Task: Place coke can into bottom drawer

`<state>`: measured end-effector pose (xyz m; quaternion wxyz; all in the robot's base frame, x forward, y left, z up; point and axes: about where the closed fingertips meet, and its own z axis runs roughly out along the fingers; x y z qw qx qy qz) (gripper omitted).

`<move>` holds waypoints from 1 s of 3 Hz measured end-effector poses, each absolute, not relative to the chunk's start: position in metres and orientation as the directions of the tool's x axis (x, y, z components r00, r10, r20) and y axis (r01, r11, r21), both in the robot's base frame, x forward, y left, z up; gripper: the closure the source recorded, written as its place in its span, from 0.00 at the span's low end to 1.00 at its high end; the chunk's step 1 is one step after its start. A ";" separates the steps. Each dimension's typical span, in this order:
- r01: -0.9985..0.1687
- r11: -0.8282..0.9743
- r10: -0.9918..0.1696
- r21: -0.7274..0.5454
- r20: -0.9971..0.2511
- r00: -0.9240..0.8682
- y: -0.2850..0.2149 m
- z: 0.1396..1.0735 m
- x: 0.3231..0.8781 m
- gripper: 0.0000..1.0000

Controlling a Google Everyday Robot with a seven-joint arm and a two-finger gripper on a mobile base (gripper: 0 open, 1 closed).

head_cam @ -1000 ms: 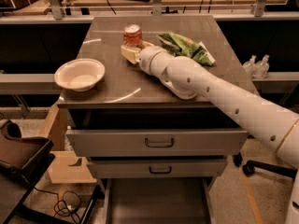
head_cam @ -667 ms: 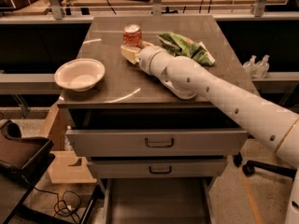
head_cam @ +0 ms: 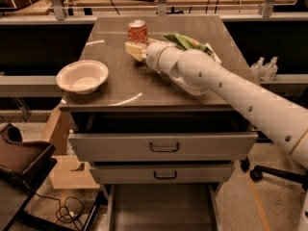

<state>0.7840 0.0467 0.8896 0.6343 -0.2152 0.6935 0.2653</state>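
The coke can [head_cam: 137, 31], red-orange with a silver top, is held upright just above the cabinet top [head_cam: 144, 81], near its far edge. My gripper [head_cam: 135, 49] is at the end of the white arm, right at the can's near side at its base. The can's lower part is hidden behind the gripper, which holds it. The bottom drawer [head_cam: 163, 208] is pulled out at the foot of the cabinet, showing its flat dark-grey floor and side rails.
A white bowl [head_cam: 83, 76] sits on the left of the cabinet top. A green bag [head_cam: 190, 42] lies at the far right, partly behind the arm. Two grey drawer fronts [head_cam: 163, 147] with dark handles are slightly out. A dark chair [head_cam: 21, 160] stands at the left.
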 end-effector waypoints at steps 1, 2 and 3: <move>-0.634 0.770 0.012 0.073 -0.995 -0.100 0.022 0.916 0.765 1.00; -0.639 0.767 -0.011 0.051 -0.996 -0.093 0.000 0.938 0.738 1.00; -0.649 0.760 -0.028 0.037 -0.996 -0.089 -0.022 0.957 0.696 1.00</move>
